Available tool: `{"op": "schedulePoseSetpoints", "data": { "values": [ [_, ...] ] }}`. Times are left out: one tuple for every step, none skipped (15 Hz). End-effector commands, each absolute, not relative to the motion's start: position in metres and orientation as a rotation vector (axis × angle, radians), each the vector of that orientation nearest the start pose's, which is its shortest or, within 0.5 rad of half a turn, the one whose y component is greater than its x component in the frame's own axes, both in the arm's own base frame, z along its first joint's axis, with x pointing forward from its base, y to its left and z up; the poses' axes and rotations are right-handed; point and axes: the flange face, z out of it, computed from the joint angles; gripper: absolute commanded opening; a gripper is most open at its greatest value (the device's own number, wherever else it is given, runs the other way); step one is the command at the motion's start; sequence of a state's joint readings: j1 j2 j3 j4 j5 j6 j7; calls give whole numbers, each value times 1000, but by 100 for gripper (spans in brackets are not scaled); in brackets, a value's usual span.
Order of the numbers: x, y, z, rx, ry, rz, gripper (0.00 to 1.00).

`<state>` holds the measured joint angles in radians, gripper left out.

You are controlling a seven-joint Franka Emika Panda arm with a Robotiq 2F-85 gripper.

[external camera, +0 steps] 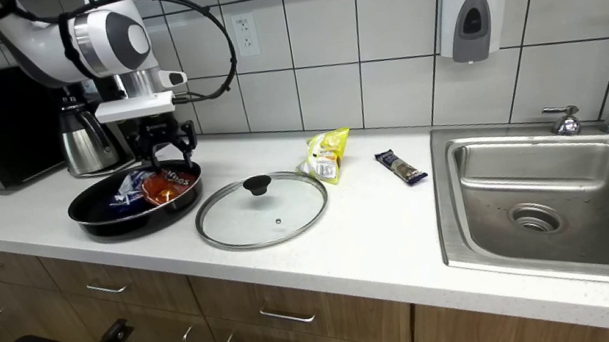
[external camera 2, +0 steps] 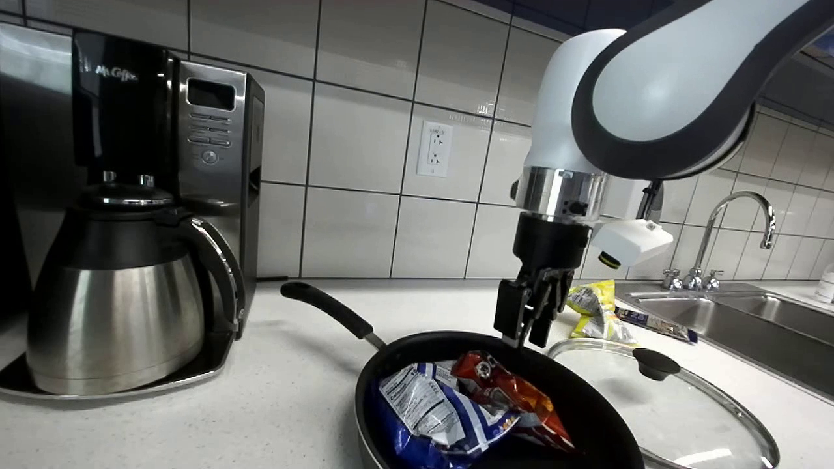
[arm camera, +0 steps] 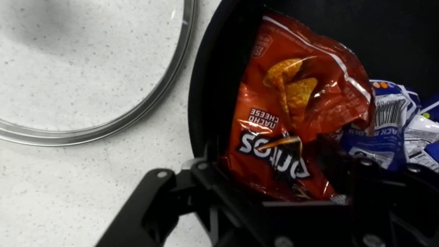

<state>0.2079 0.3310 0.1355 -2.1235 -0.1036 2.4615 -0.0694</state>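
Gripper (external camera: 173,163) fingers apart above black pan (external camera: 125,228). Pan contents: red Doritos bag (arm camera: 274,92) against blue-and-white snack packaging (external camera 2: 433,407). Glass lid (external camera: 263,218) flat on surface (external camera: 365,235) alongside.

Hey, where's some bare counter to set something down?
The counter looks bare between the glass lid and sink, in front of the snack bar; also between the coffee maker and pan, though the pan's handle reaches in at the back. The pan is crowded: red bag, blue packaging, open pincer above.

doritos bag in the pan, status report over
Gripper open over pan. Doritos bag lying inside, beside blue bag. Glass lid beside pan, seems out of the way.
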Motion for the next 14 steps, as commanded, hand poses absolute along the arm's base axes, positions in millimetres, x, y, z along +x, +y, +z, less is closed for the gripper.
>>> {"op": "schedulePoseSetpoints", "data": {
  "values": [
    [543,180,285,-3078,-732,-84,100],
    [544,175,290,-3084,-719,-100,100],
    [545,170,295,-3090,-706,-115,100],
    [546,165,301,-3097,-694,-134,100],
    [546,159,305,-3104,-684,-148,100],
    [545,151,310,-3107,-674,-162,100],
    [545,145,314,-3111,-666,-171,100],
    [543,135,318,-3114,-656,-179,100],
    [541,126,321,-3115,-644,-183,100],
    [539,115,323,-3118,-635,-188,100],
    [537,105,325,-3118,-629,-192,100],
    [535,94,327,-3117,-623,-194,100],
    [532,82,328,-3122,-615,-200,100],
    [531,72,329,-3122,-607,-203,100]
  ]
}}
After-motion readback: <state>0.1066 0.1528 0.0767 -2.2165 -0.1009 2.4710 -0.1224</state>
